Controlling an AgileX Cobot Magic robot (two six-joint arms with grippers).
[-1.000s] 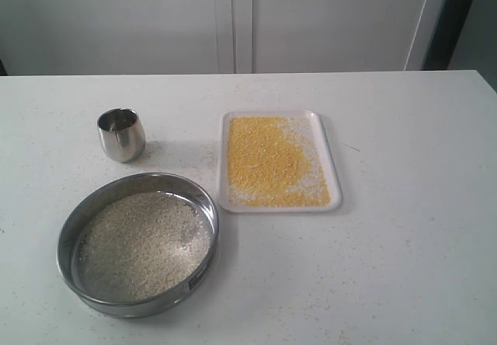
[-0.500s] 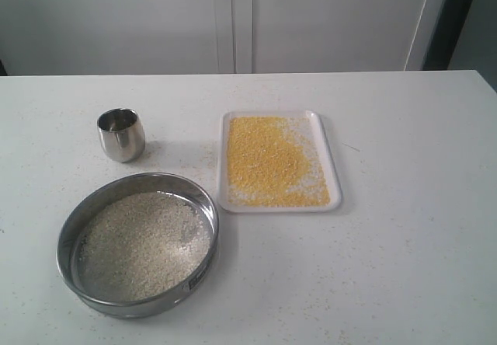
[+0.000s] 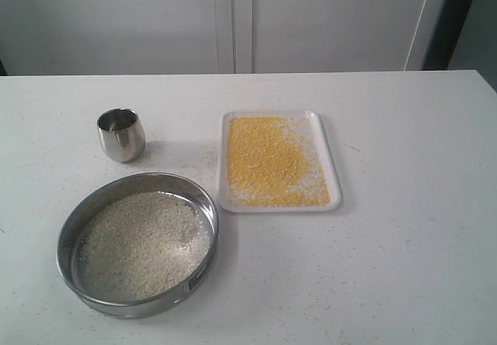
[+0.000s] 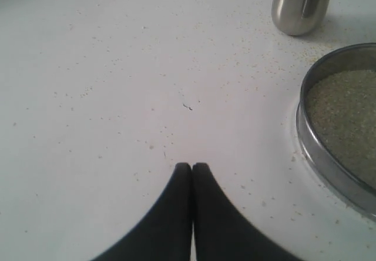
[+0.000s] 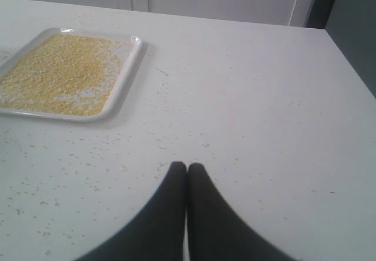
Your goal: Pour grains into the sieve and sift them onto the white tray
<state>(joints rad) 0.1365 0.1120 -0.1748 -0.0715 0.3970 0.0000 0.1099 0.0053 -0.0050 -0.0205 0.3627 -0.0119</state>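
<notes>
The white table [image 3: 404, 267] carries everything, and neither arm shows in the exterior view, which I read as a job finished rather than one in hand. The sieve [image 3: 116, 306] rests flat on the table at the near left, just beside the white tray [image 3: 279, 208] but not over it. Judging by its load, it sits there because the sifting is done. The tray lies flat near the middle, its near left corner close to the sieve's rim. The small steel cup [image 3: 121, 135] stands upright behind the sieve, apart from it (whether anything is left inside I cannot tell). The left gripper [image 4: 192, 167] hangs over bare table short of the sieve and cup, its fingers pressed together with nothing between them. The right gripper [image 5: 187, 166] hangs likewise closed and empty, well apart from the tray. The golden grains [image 3: 268, 162] are spread across the tray, where the mesh would let the fine ones fall, while the pale grains [image 3: 144, 244] cover the sieve's bottom, seemingly too coarse to pass. Loose specks dot the table around both.

By count: one table, one sieve, one tray, one cup, two grippers, two sorts of grain
</notes>
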